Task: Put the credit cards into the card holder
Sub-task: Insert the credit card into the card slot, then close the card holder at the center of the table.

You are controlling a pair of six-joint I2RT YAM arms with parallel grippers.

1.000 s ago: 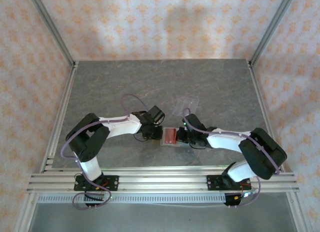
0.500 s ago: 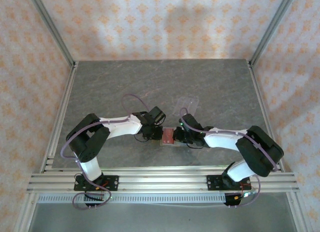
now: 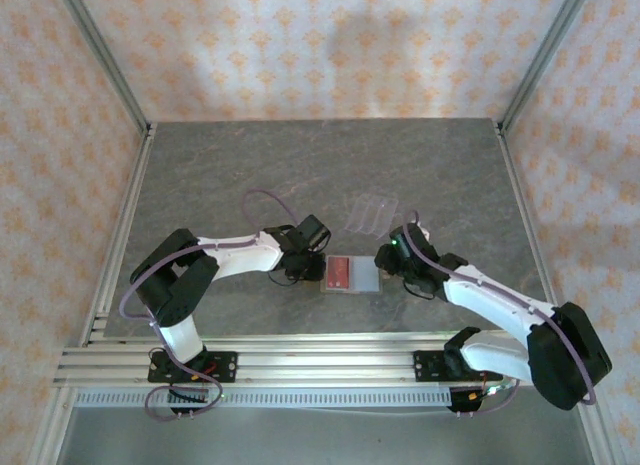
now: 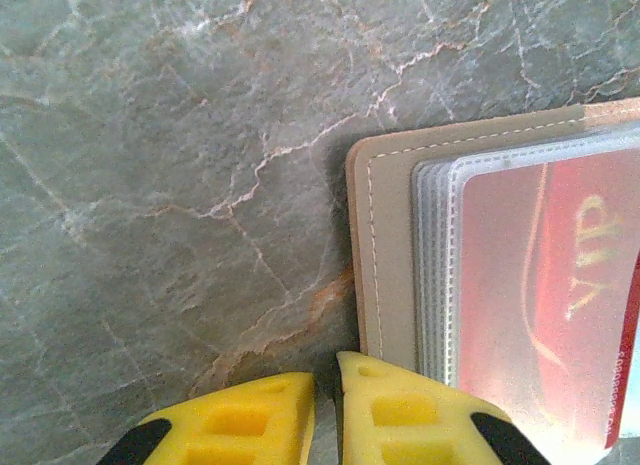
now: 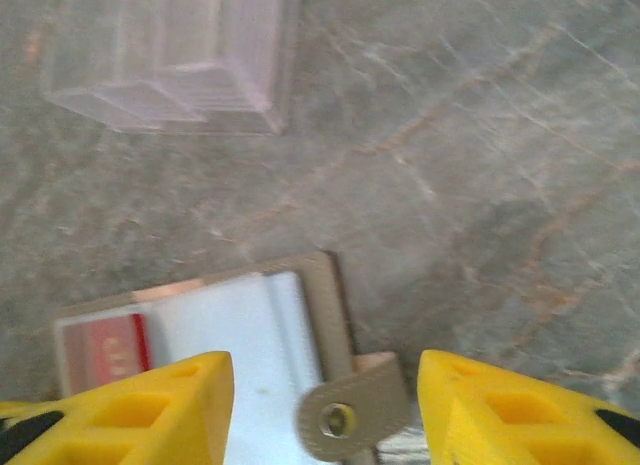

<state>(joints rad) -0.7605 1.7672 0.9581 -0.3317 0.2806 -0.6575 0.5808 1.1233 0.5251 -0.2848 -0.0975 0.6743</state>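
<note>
Here we are: the card holder (image 3: 366,277) lies open and flat on the grey marbled table (image 3: 250,165), right between the two grippers.

The left gripper (image 4: 325,417) is down low at the holder's left edge. Its yellow fingers (image 4: 230,425) are clenched almost together, with just a sliver of gap and nothing I can see in it. The finger nearer the holder sits over the near corner of the tan cover; whether it presses there or only hangs above it, I can't tell. Just ahead of that finger and off to its right you get the stitched tan border, then a stack of clear sleeves (image 4: 435,235), and a red card (image 4: 560,285) marked VIP tucked inside the top sleeve.

Over on the other side, the right gripper (image 5: 325,405) is released: jaws spread wide, gripping nothing. The holder's snap tab (image 5: 345,417), with its metal stud, lies in the gap between those fingers and touches neither. Ahead of the finger that overlaps the holder is the pale inner page, with the red card showing at its far end. Further ahead on that same side, well apart from the holder, lies the clear rack (image 5: 180,65).
</note>
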